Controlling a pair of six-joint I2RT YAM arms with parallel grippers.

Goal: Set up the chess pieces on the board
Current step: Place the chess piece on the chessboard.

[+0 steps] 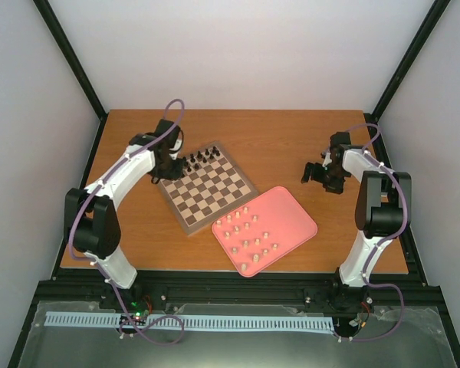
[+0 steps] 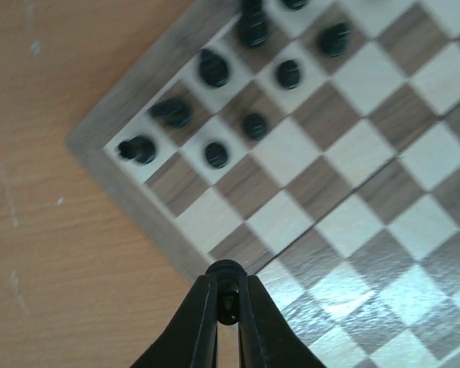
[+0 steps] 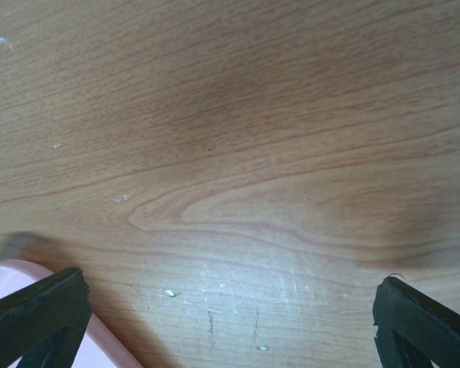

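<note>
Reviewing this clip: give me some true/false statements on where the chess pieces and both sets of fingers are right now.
1. The cream pieces sit in the pink tray. True.
2. The right fingers are shut on a cream piece. False: they stand wide open over the wooden table, holding nothing.
3. Dark pieces stand at the corner of the board nearest the left arm. True.
4. The left fingers are spread wide. False: they are shut on what looks like a small dark piece, above the board's edge.
</note>
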